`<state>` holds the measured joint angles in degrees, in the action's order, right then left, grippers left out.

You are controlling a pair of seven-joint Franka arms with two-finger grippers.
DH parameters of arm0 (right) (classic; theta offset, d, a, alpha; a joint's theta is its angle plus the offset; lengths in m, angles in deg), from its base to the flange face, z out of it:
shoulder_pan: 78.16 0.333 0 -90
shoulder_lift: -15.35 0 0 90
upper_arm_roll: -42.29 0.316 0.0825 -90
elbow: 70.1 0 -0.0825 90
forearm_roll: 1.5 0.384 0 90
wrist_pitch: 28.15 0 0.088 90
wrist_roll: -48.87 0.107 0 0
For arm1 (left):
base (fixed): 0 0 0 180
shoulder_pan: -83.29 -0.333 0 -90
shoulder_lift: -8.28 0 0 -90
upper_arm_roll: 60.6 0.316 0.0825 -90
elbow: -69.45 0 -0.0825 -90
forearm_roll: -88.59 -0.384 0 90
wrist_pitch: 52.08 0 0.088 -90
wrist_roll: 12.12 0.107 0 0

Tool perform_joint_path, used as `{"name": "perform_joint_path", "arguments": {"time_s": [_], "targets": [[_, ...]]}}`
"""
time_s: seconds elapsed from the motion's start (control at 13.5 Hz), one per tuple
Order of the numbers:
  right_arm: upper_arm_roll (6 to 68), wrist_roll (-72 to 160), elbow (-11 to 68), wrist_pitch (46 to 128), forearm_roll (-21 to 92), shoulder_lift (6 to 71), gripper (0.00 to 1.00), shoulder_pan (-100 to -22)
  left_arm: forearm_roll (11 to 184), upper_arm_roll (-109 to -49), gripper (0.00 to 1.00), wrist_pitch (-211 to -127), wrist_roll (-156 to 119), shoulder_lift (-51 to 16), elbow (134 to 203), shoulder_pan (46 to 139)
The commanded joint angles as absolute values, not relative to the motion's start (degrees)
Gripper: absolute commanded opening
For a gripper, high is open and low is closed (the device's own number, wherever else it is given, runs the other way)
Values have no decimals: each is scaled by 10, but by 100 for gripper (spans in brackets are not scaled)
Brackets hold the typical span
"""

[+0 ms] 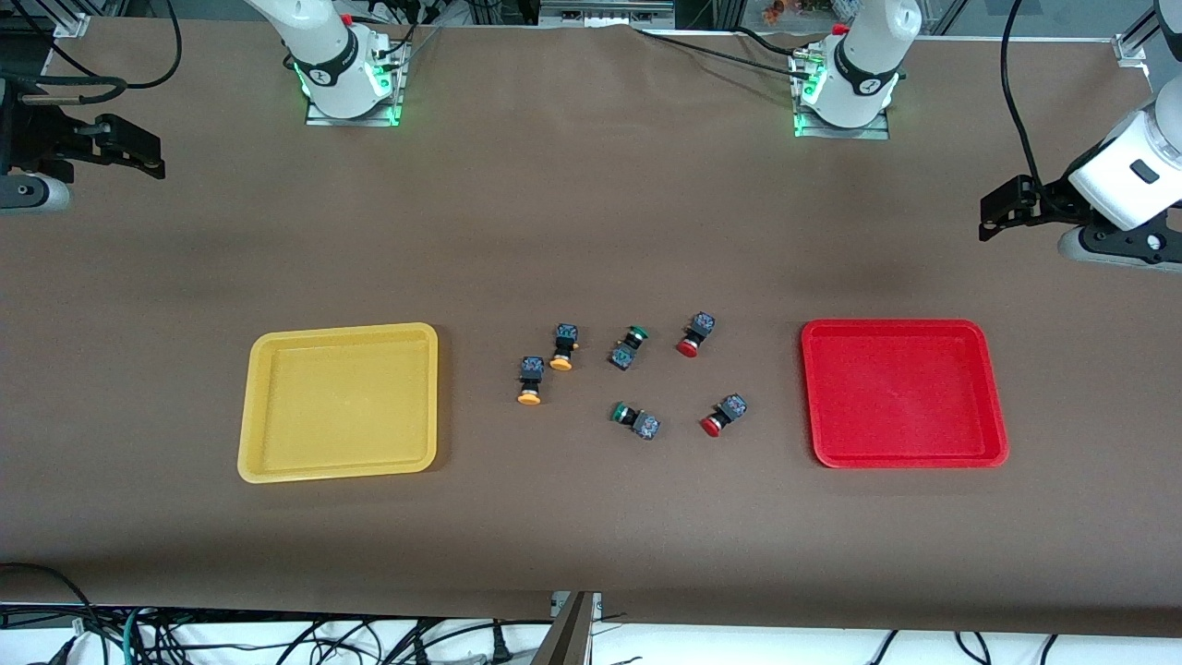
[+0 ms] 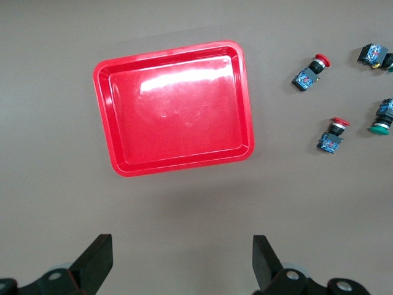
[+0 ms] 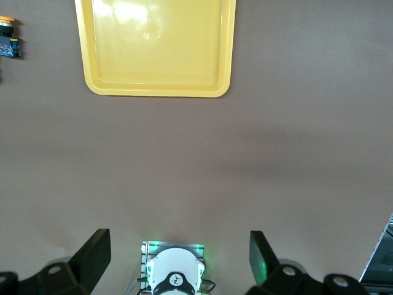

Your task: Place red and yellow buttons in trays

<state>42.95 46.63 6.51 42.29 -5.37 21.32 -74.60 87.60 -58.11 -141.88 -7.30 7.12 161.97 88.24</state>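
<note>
Two yellow-capped buttons (image 1: 529,380) (image 1: 563,347) lie on the table beside the yellow tray (image 1: 277,406), which holds nothing. Two red-capped buttons (image 1: 694,335) (image 1: 723,417) lie beside the red tray (image 1: 923,406), which also holds nothing. My left gripper (image 1: 997,214) hangs open and empty over the table at the left arm's end. Its wrist view shows the left gripper (image 2: 182,258), the red tray (image 2: 175,107) and both red buttons (image 2: 311,64) (image 2: 333,134). My right gripper (image 1: 138,152) hangs open and empty at the right arm's end. Its wrist view shows the right gripper (image 3: 178,258), the yellow tray (image 3: 156,55) and one yellow button (image 3: 7,37).
Two green-capped buttons (image 1: 628,346) (image 1: 635,420) lie among the others between the trays. The arm bases (image 1: 346,78) (image 1: 845,88) stand along the table edge farthest from the front camera. Cables hang below the edge nearest it.
</note>
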Motion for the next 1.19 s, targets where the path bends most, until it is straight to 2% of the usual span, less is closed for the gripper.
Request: {"name": "perform_joint_path", "arguments": {"time_s": [0.0, 0.81, 1.11], "targets": [[434, 462, 62, 421, -55, 212, 100, -754, 890, -581, 100, -1411, -72, 63, 1601, 887], [434, 468, 63, 449, -56, 233, 100, -754, 890, -581, 100, -1408, -74, 63, 1595, 887], [438, 463, 65, 482, -61, 277, 100, -732, 890, -581, 100, -1408, -74, 63, 1595, 887]]}}
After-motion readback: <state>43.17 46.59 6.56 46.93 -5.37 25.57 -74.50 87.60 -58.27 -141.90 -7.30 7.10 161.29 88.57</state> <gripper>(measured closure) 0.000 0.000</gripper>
